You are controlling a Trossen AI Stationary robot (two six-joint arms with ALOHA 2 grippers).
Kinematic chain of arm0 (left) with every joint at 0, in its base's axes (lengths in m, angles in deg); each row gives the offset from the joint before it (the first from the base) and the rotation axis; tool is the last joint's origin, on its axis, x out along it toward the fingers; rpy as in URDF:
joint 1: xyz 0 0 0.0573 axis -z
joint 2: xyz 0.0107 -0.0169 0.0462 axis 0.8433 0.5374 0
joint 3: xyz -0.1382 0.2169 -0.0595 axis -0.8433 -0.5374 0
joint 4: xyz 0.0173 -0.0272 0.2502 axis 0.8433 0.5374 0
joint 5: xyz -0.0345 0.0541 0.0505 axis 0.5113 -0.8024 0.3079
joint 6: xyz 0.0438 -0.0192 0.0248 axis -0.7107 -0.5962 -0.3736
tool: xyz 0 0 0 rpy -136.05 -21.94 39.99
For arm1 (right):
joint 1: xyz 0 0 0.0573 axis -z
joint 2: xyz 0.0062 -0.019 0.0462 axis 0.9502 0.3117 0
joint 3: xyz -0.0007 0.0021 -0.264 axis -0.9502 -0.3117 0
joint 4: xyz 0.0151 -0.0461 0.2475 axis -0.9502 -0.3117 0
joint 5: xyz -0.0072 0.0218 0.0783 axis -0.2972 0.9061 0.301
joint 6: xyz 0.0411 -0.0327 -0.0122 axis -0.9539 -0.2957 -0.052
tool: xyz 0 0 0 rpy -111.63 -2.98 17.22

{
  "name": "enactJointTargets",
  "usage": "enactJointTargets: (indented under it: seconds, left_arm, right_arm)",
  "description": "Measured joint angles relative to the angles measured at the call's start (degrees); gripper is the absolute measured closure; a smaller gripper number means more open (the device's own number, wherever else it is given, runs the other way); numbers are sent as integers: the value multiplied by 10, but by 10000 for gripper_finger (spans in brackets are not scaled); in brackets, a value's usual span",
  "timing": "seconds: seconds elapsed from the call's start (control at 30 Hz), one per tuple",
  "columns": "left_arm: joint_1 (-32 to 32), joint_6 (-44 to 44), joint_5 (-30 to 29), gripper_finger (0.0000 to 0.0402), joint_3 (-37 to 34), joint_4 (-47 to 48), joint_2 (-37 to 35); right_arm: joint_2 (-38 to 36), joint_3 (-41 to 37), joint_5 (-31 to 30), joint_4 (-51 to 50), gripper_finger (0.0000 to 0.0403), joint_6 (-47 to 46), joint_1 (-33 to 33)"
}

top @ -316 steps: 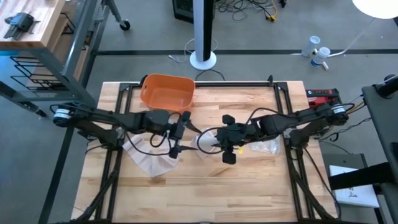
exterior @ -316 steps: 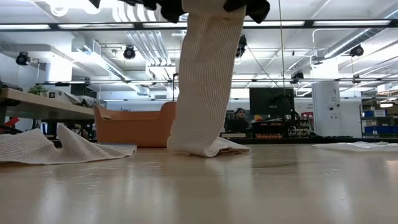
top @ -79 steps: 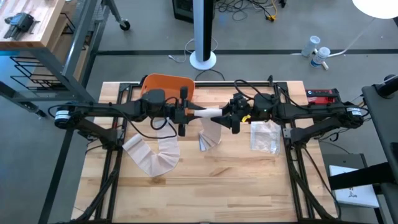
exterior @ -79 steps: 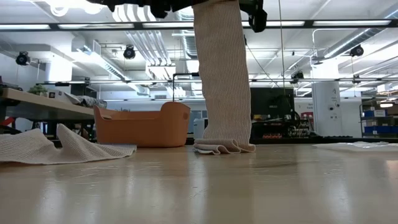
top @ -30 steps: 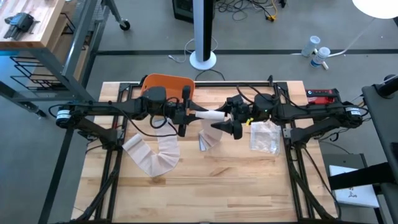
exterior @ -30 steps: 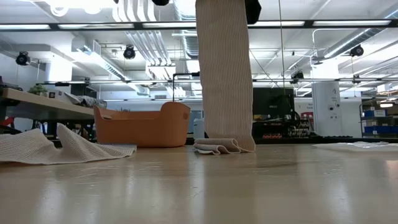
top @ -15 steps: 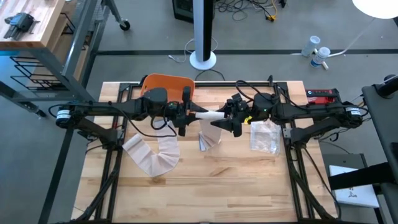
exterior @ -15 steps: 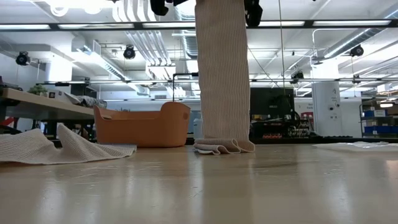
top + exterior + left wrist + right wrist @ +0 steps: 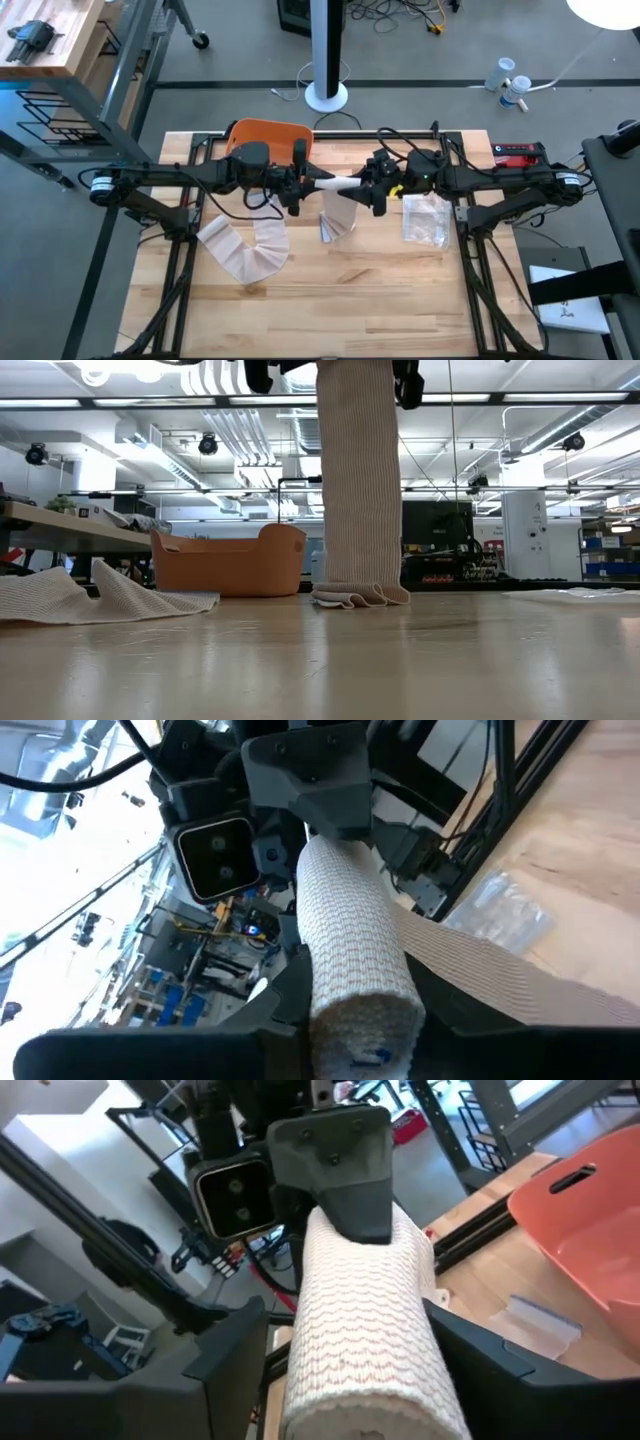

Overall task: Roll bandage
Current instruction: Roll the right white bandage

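A white ribbed bandage roll (image 9: 336, 183) hangs level high over the table's middle, between my two grippers. Its loose strip (image 9: 358, 480) drops straight down, and the strip's lower end (image 9: 360, 596) lies folded on the table. My left gripper (image 9: 297, 186) is shut on the roll's left end. My right gripper (image 9: 368, 190) stands open, its fingers (image 9: 236, 1355) on either side of the roll's right end (image 9: 360, 1340); whether they touch it, I cannot tell. My left gripper pinches the roll's left end (image 9: 355, 1005) between its two fingers, coming level from the table's left and lying along the roll's axis. The roll is lifted clear and level. The strip hangs below it, straight down to its folded end on the table.
A second bandage (image 9: 245, 250) lies spread on the table's left part. An orange basket (image 9: 268, 142) stands at the far left. A clear plastic bag (image 9: 425, 218) lies right of the middle. The near half of the wooden table (image 9: 330, 310) is bare.
My right gripper has turned about the roll's axis and drawn its fingers closer together around the roll's right end. The roll has stayed high between the grippers, and the strip has swayed slightly while its lower end stayed on the table.
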Motion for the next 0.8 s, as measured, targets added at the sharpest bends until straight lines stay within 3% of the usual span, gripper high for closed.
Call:
enactJointTargets:
  seconds: [0.33, 0.8]
  left_arm:
    - [1, 45, -6, 323, 0, -9, 0]
    - [3, 74, 9, 322, 0, -14, 0]
  right_arm:
    - [0, 0, -12, -3, 186, 15, 0]
    - [0, 0, -15, 3, 124, 16, -1]
